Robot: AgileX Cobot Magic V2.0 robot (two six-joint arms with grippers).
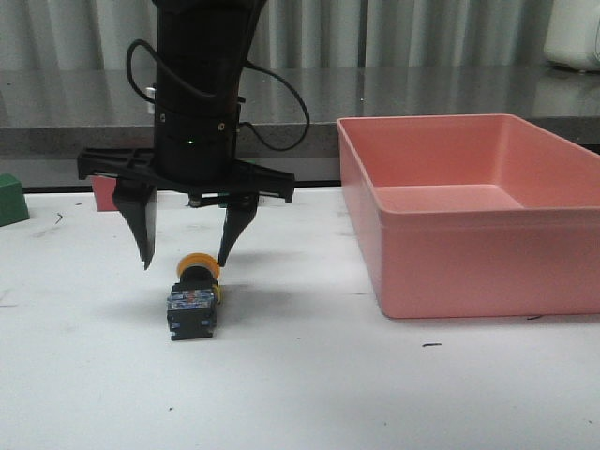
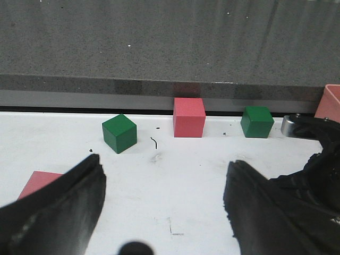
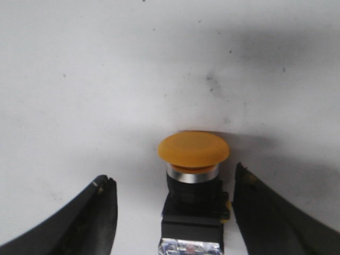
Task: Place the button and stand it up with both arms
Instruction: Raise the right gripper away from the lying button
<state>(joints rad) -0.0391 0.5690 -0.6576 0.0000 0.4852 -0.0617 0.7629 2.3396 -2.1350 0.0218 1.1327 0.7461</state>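
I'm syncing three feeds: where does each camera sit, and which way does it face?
Front: faces forward over the table; shows the right gripper, open above the button.
Left wrist: on the left arm, facing the green cube and the counter; the left gripper shows, open.
Right wrist: on the right arm, looking down at the button.
Shared: front and right wrist both show the button.

The white table (image 1: 309, 394) carries the button (image 1: 194, 295) lying on its side left of centre, a large pink bin (image 1: 469, 211) at the right, and green (image 2: 119, 133) (image 2: 257, 121) and pink cubes (image 2: 189, 117) along its far edge.
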